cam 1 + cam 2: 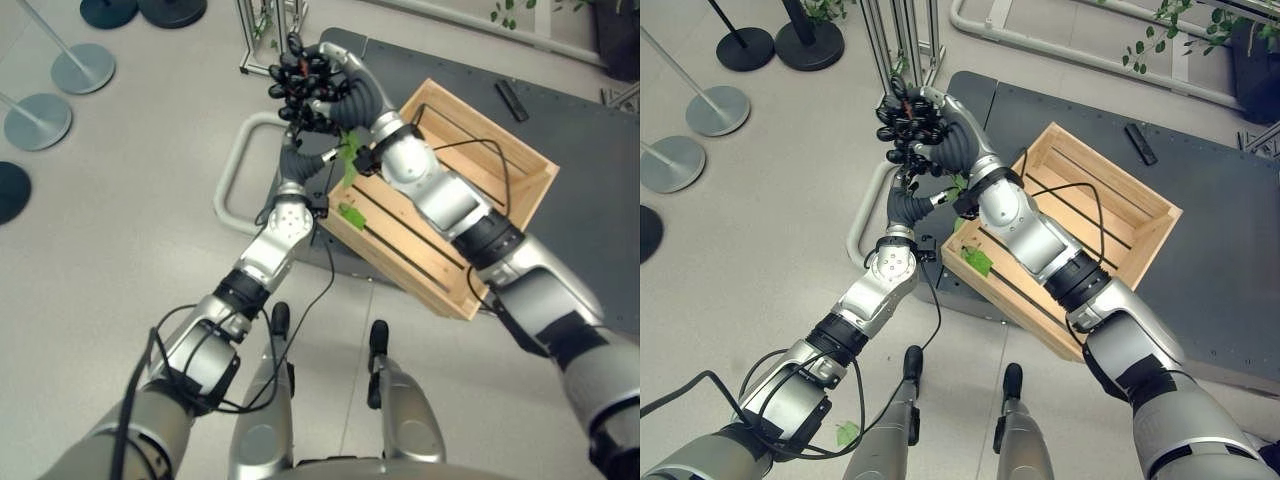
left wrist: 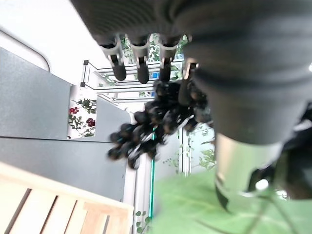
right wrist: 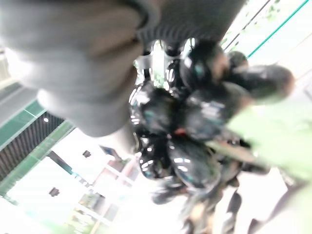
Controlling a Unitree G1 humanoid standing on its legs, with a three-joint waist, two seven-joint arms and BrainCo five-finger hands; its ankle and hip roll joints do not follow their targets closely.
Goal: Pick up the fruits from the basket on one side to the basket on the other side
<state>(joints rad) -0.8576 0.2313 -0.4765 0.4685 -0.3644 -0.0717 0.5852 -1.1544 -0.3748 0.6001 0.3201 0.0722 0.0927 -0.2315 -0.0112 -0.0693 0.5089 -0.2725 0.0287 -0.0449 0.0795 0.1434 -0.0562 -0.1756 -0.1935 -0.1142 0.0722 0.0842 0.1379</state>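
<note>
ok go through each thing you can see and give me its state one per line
grapes: off the ground, held up between both hands beyond the crate's corner
right hand: fingers curled round the grapes
left hand: raised under the grapes, grip hidden
crate: on the dark mat, no fruit inside, one leaf on its slats
remote: lying flat on the mat

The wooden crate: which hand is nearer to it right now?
The left hand. Both hands meet at the black grape bunch, held up beyond the wooden crate's far-left corner. The right hand curls around the bunch; the left hand is just beneath it, fingers hidden.
</note>
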